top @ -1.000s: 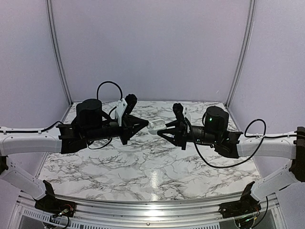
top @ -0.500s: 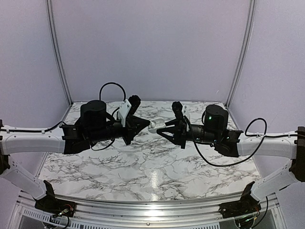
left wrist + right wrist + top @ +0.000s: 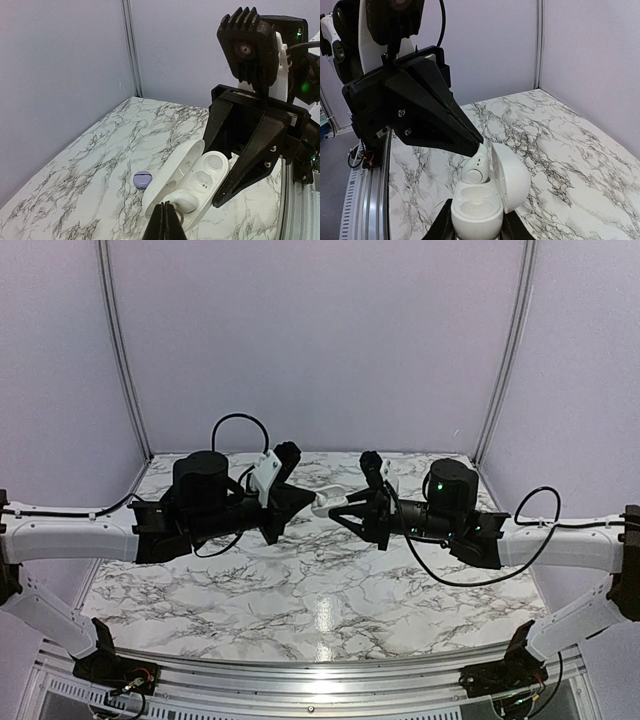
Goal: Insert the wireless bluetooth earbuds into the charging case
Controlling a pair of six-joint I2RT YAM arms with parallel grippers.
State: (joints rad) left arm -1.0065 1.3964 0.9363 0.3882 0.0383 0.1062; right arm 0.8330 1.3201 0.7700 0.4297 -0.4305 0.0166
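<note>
Midway through an insertion, the right end effector [image 3: 477, 227] clamps the open charging case [image 3: 512, 175] aloft while the left end effector [image 3: 479, 143], pinched shut on a white earbud [image 3: 476, 169], holds it partly inside, apparently not yet seated; a lilac earbud [image 3: 143, 179] lies on the surface [image 3: 90, 175].
</note>
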